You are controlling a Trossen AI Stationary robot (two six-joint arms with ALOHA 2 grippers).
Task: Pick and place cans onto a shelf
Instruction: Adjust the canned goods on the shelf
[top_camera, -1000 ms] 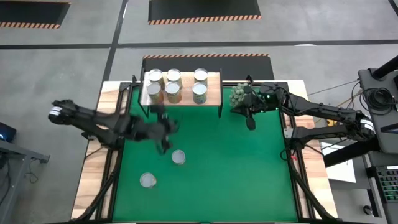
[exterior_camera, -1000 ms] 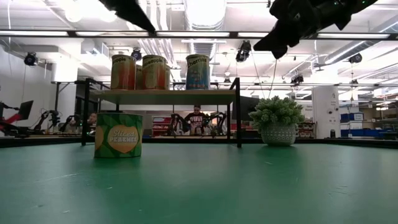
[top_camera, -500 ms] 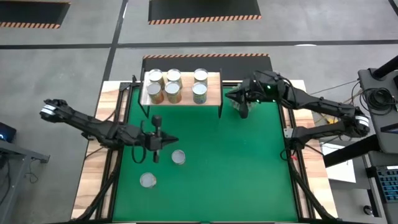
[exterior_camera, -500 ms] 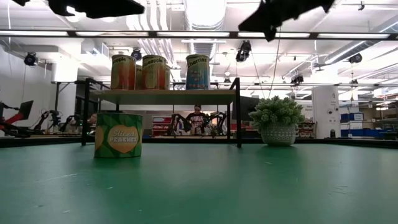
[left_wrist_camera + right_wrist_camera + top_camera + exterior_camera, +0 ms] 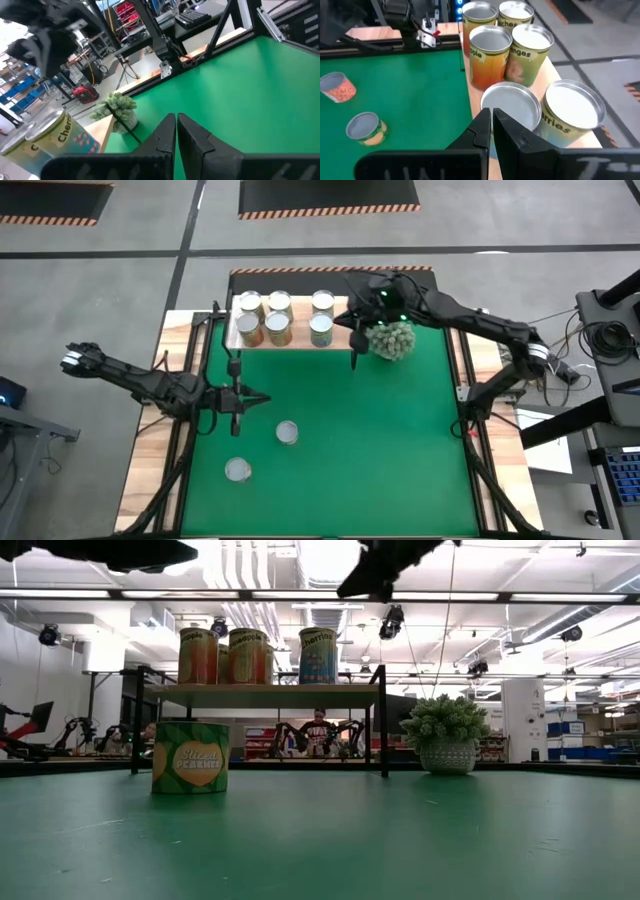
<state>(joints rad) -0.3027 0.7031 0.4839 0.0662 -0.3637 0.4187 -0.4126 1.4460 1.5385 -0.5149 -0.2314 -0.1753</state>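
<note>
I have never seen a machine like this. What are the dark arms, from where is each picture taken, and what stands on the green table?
These are two robot arms at a green table. One picture looks down from above, one looks level across the tabletop, and two come from cameras on the arms' wrists. Six cans stand on a wooden shelf; two more cans wait on the table, and a small potted plant stands beside the shelf. The left gripper hovers over the table and the right gripper is near the shelf's edge. Both are shut and hold nothing.
</note>
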